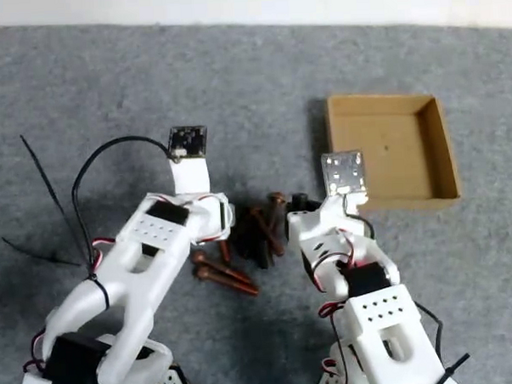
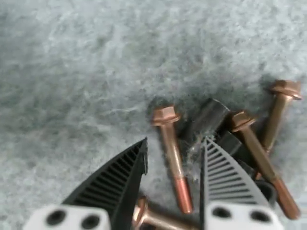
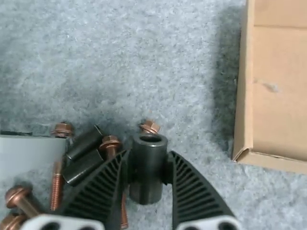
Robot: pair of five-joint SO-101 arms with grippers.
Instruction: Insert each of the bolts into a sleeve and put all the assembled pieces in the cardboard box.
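Tool on my left (image 2: 175, 141) hangs released, jaws astride one copper bolt (image 2: 171, 153) on the grey surface (image 1: 107, 79); more bolts (image 1: 230, 274) and dark sleeves (image 1: 260, 239) lie heaped between my arms; my right tool (image 3: 147, 154) grasps one sleeve (image 3: 147, 179) beside that heap; cardboard box (image 1: 382, 152) sits far right.

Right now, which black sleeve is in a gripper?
The upright sleeve, hole facing up, clamped in the right gripper. The other sleeves lie on their sides among the bolts.
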